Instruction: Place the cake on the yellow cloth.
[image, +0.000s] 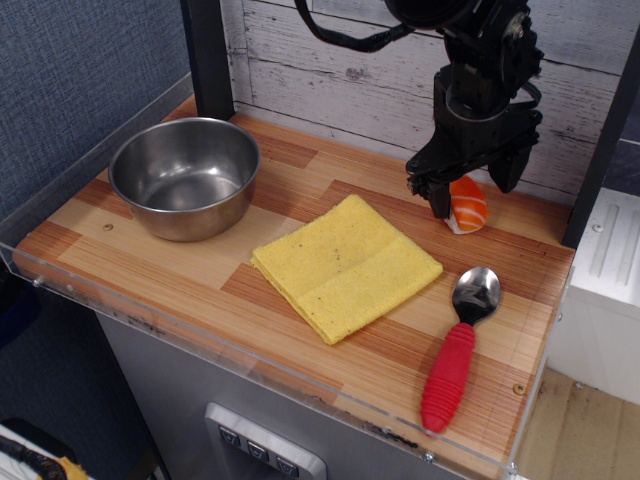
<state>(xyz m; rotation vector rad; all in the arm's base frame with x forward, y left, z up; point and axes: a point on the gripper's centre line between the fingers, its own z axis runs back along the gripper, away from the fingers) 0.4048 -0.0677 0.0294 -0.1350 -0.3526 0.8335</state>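
Wooden tabletop; hand, fingers apart, astride the cake; yellow cloth beside

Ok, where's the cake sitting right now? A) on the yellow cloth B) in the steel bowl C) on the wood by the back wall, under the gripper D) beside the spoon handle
C: the cake rests on bare wood by the back wall, the open gripper straddling it, off the cloth.

An orange top and white base are shown on the cake. The cloth is coloured yellow, faintly speckled. The spoon is red-handled.
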